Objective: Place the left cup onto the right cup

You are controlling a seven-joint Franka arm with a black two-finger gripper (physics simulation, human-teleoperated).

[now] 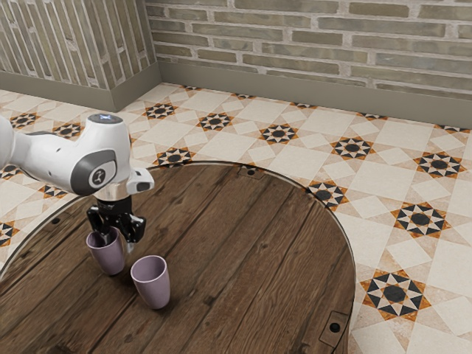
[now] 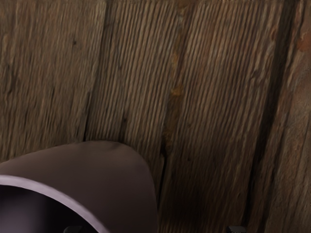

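1. Mauve and matte, the left cup (image 1: 107,258) is a small plain tumbler with no handle. It is wider at the rim than at the base, and its inside is darker.
2. It sits in the lower left of the exterior view, on the round table (image 1: 243,243) of dark wooden planks. The right cup (image 1: 151,284), of the same colour and shape, stands just beside it toward the lower right without touching it.
3. The left cup's mouth faces up and its long axis runs close to vertical. Whether it leans a little I cannot tell.
4. The black gripper (image 1: 112,234) hangs straight down from the white arm (image 1: 66,158) onto the left cup's rim.
5. In the wrist view the left cup's rim and wall (image 2: 97,174) loom just under the hand against the plank grain (image 2: 204,97). The fingers stand spread, with bare wood between the cup wall and the outer fingertip, so nothing is clamped.
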